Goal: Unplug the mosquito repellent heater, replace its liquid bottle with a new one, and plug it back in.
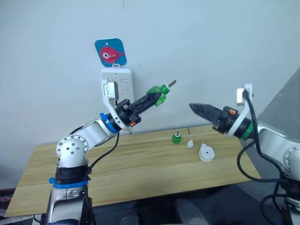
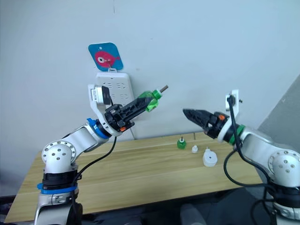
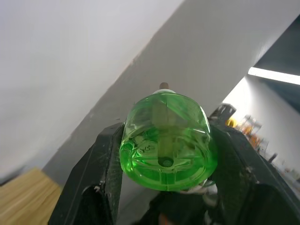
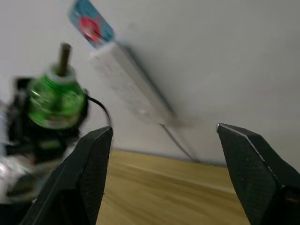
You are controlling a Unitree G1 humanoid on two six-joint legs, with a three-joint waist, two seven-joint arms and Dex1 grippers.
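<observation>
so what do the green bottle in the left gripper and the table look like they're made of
The green bottle looks like clear glossy plastic, possibly glass: light passes through it and a wick rod shows inside. The left gripper is shut on it. The table looks like light wood or wood-look laminate: pale grain lines, matte surface.

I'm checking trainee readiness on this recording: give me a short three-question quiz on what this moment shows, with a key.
1. True or false: the left gripper is shut on a green liquid bottle held up in the air.
2. Which thing rests on the wooden table nearest the robot's right side? A) the small green bottle B) the white mosquito repellent heater C) the small white cap
3. Fill in: the right gripper is ____ and holds nothing.

Key: 1 true; 2 B; 3 open. The white power strip hangs on the wall, below a blue tag with a red fish.
</observation>
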